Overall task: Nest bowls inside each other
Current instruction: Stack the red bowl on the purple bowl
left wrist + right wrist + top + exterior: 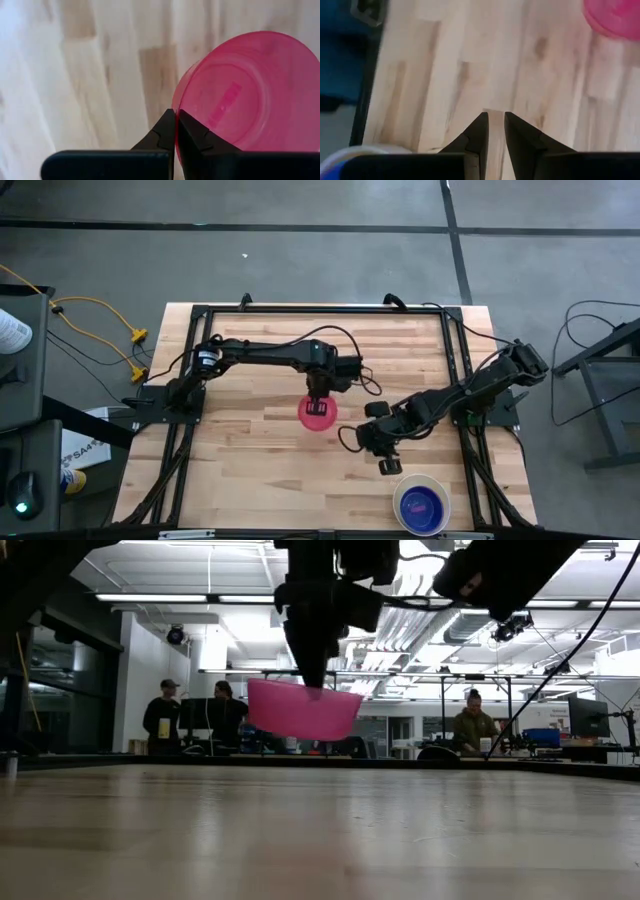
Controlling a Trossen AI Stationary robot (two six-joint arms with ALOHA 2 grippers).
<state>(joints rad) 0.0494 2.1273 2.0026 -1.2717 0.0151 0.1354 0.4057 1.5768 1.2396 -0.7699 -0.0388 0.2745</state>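
Note:
A pinkish-red bowl point(318, 414) hangs over the middle of the table, open side up, with my left gripper point(318, 394) shut on it from above. In the low view this bowl point(303, 710) is well clear of the wood. A white bowl point(403, 492) stands near the table's near right corner with a blue bowl point(421, 504) resting inside it. My right gripper point(388, 466) hovers just beyond the white bowl's far left side. Its fingers point(493, 116) stand a little apart with nothing between them. No other bowls are in view. My left gripper pinches the pinkish-red bowl's rim point(176, 102) on the bowl's far side, one finger inside the bowl and one outside. The fingers point(192, 131) point straight down. The bowl is lifted clear of the table and sits slightly tilted below them.
Black frame rails point(455, 350) run along the table's far, left and right sides. Bare wood lies at the near left point(250, 480). In the low view, people point(163, 718) stand or sit in the room beyond the table.

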